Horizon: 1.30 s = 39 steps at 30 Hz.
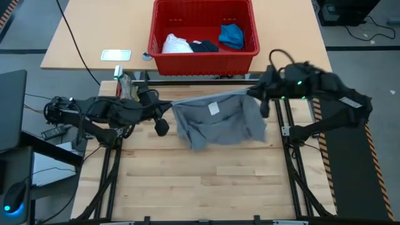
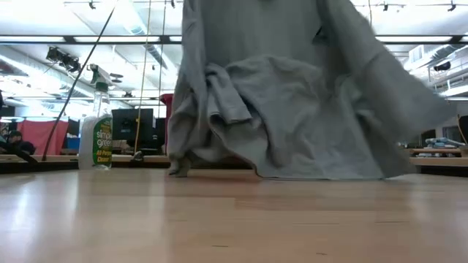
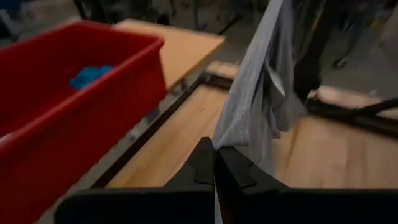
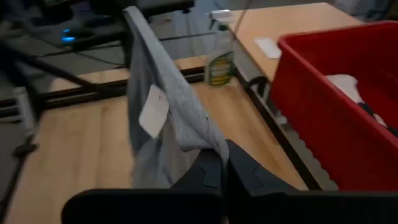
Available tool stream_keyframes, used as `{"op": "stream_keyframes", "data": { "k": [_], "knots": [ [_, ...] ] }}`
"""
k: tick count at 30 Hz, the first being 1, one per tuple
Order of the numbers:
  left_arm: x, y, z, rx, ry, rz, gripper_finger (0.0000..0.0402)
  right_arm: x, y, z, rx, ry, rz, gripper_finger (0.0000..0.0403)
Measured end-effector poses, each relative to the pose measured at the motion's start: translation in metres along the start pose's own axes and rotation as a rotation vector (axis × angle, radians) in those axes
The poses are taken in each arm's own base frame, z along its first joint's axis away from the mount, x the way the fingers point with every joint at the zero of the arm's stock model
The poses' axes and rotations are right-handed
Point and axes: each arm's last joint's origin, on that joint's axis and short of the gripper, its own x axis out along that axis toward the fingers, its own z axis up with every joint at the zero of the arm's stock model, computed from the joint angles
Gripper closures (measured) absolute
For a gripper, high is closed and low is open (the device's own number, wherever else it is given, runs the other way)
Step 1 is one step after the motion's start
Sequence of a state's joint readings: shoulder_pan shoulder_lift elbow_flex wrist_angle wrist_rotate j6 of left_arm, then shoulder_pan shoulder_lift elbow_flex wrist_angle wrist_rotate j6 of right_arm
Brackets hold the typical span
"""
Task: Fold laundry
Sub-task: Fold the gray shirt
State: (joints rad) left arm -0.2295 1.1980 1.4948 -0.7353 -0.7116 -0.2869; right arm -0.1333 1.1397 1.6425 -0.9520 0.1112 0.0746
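grey T-shirt (image 1: pixel 219 122) hung between claws; high and right wrist views — white tag (image 4: pixel 153 111)

Looking straight down from above: whole table (image 1: pixel 206 181), basket (image 1: pixel 204 56) at the far edge. Level with the tabletop, facing the room, T-shirt (image 2: pixel 292 95) close up. Riding each wrist, facing inward along the hanging T-shirt, basket in both.

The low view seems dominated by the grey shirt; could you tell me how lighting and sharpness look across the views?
Low view: the grey T-shirt hangs backlit by ceiling strip lights, with the tabletop glossy. Left wrist view: the red basket is soft. Right wrist view: the spray bottle is blurred.
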Motion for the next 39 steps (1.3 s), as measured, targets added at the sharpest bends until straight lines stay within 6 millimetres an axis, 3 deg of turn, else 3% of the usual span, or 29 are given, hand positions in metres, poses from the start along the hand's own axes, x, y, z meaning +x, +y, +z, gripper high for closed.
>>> {"op": "stream_keyframes", "data": {
  "k": [6, 9, 12, 16, 22, 27, 32, 36, 39],
  "knots": [
    [-0.014, -0.008, 0.021, -0.019, -0.194, -0.070, 0.0402, -0.042, 0.000, 0.029, -0.057, -0.072, 0.031, 0.0400],
    [-0.026, -0.021, 0.032, -0.043, -0.306, -0.267, 0.0402, -0.065, 0.005, 0.040, -0.030, -0.133, 0.130, 0.0400],
    [-0.042, -0.036, 0.040, -0.073, -0.399, -0.520, 0.0402, -0.081, 0.013, 0.045, 0.027, -0.136, 0.343, 0.0400],
    [-0.062, -0.052, 0.039, -0.110, -0.412, -0.813, 0.0402, -0.091, 0.028, 0.044, 0.069, -0.075, 0.684, 0.0400],
    [-0.086, -0.078, 0.026, -0.187, -0.317, -0.989, 0.0402, -0.094, 0.050, 0.042, 0.177, 0.029, 0.844, 0.0400],
    [-0.092, -0.098, 0.010, -0.177, -0.228, -0.945, 0.0401, -0.088, 0.072, 0.043, 0.219, 0.084, 0.891, 0.0400],
    [-0.090, -0.097, -0.006, -0.151, -0.134, -0.700, 0.0401, -0.078, 0.084, 0.033, 0.209, 0.192, 0.792, 0.0400],
    [-0.086, -0.091, -0.016, -0.109, -0.123, -0.468, 0.0401, -0.064, 0.086, 0.020, 0.143, 0.303, 0.622, 0.0399],
    [-0.079, -0.084, -0.026, -0.077, -0.070, -0.343, 0.0402, -0.046, 0.086, 0.011, 0.061, 0.352, 0.399, 0.0399]
  ]
}}
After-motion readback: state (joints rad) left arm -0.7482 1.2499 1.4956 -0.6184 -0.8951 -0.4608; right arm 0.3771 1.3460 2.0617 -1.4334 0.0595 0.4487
